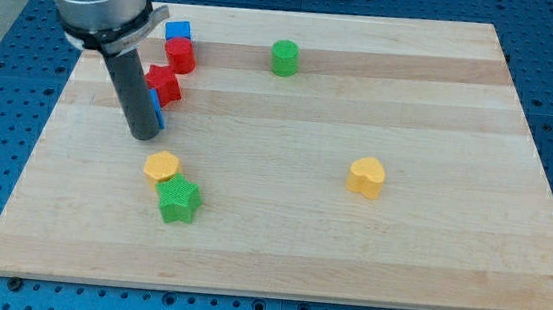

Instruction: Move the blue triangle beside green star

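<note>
The blue triangle [158, 113] is mostly hidden behind my rod at the view's left; only a thin blue edge shows on the rod's right side. My tip [143, 137] rests on the board just below and left of it, touching or nearly touching. The green star [179, 201] lies lower down, below and slightly right of the tip, with a yellow hexagon-like block [162, 166] touching its upper left, between it and the tip.
A red star [165, 83] sits just above the blue triangle, a red cylinder [181, 54] and a blue cube [177, 32] above that. A green cylinder [284, 57] stands at top centre. A yellow heart [366, 176] lies at right of centre.
</note>
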